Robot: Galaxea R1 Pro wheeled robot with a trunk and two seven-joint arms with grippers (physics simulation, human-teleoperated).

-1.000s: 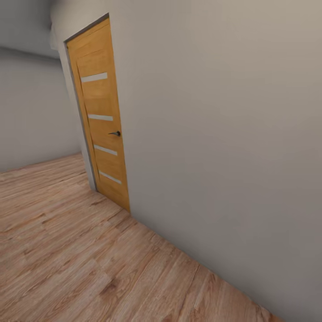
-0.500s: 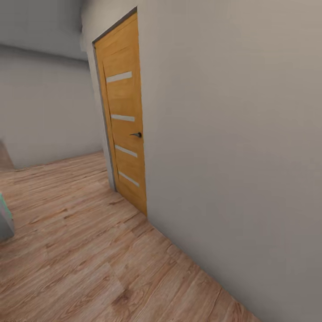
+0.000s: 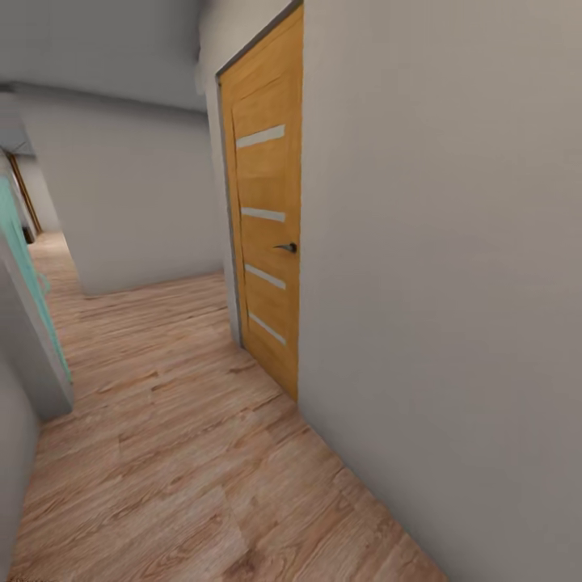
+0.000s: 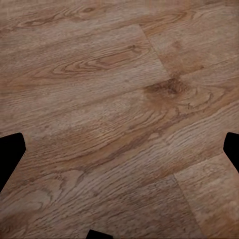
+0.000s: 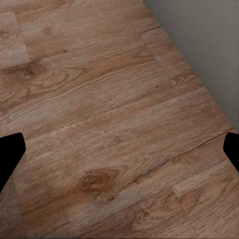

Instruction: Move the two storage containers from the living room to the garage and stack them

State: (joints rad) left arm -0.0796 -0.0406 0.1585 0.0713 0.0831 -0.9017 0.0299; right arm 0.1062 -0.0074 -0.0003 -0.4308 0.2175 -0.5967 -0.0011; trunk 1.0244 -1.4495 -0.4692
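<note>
The two storage containers are out of view. In the left wrist view my left gripper (image 4: pixel 119 152) is open, its dark fingertips (image 4: pixel 10 154) wide apart at the picture's edges, with only wood plank floor (image 4: pixel 114 99) between them. My right gripper (image 5: pixel 119 152) is open as well, over planks (image 5: pixel 99 124) that meet a grey wall base (image 5: pixel 209 45).
A closed orange wooden door (image 3: pixel 267 234) with a dark handle (image 3: pixel 285 247) is set in the grey wall (image 3: pixel 444 283) close on the right. A wall corner with a teal edge (image 3: pixel 28 275) stands at the left. Light wood floor (image 3: pixel 178 453) runs ahead into a corridor (image 3: pixel 48 250).
The whole head view has swung left: the door now lies further right in the picture. The corridor and the teal-edged corner have come into sight at the left.
</note>
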